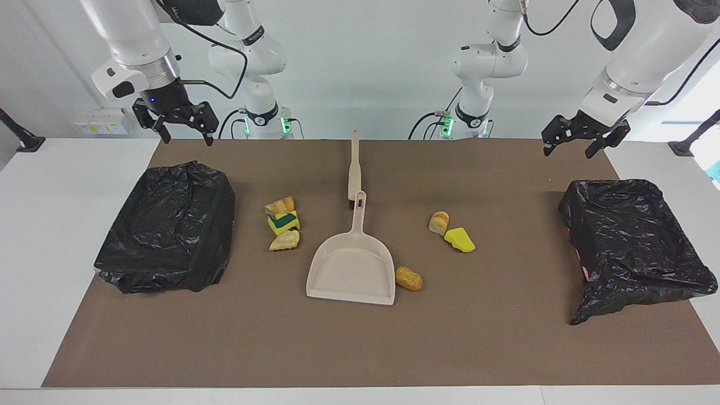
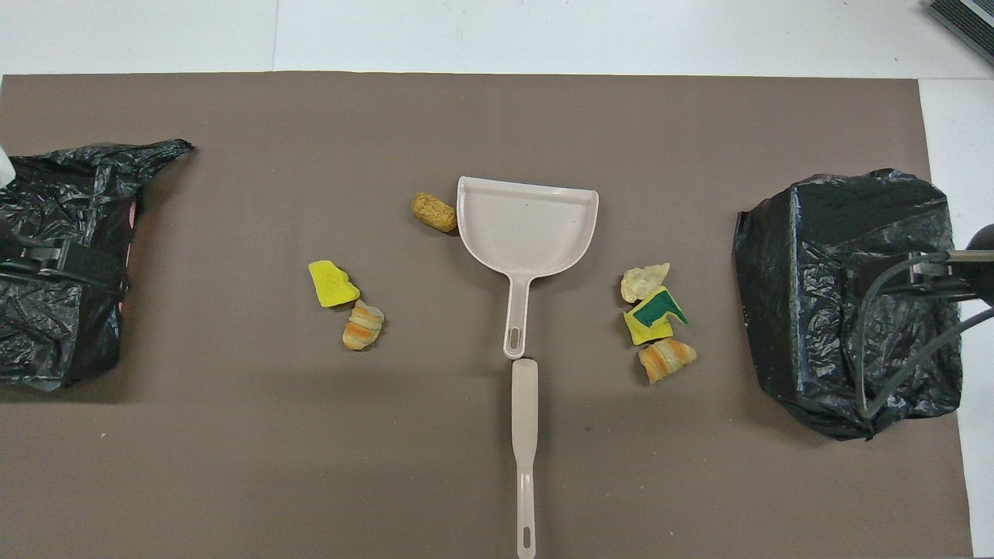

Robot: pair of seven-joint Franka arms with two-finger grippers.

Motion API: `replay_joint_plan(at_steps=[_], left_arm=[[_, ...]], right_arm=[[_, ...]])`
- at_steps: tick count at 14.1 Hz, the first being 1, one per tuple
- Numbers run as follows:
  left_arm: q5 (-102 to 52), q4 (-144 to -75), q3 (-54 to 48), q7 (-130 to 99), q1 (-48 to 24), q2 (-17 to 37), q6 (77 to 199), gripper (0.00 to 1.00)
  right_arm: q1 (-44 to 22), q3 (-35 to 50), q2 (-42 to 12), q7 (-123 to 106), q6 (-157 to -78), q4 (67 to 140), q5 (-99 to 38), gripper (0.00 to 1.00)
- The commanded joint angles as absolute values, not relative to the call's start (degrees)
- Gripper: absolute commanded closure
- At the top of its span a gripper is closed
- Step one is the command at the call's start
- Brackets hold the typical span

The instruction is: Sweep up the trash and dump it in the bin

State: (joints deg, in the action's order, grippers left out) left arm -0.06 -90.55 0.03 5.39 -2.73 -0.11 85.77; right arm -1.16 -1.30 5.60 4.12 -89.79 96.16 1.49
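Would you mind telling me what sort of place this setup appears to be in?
Most likely a robotics lab bench, not a home. Two white arms are mounted at a white table covered with a brown mat. The dustpan, brush and bits of trash look laid out as a staged cleaning test.

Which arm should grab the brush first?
Neither is clearly closer, I think. The brush lies mid-table, its handle toward the robots. The left gripper and right gripper both hang open and empty up at the table's two ends, about equally far from it.
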Motion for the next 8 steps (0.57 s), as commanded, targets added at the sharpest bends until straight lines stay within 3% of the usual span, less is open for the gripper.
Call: replay_joint_plan(at_steps=[1, 8], left_arm=[[0.2, -93.2, 0.4, 5.6, -3.1, -2.2, 86.2, 0.0], [-2.3, -98.3, -0.1, 5.0, -6.2, -4.2, 89.7, 0.0]], right_arm=[[-0.6, -1.0, 7.1, 4.7, -91.1, 98.0, 0.7, 0.0], [-0.6, -1.0, 7.1, 4.8, -90.9, 98.0, 0.8, 0.0]])
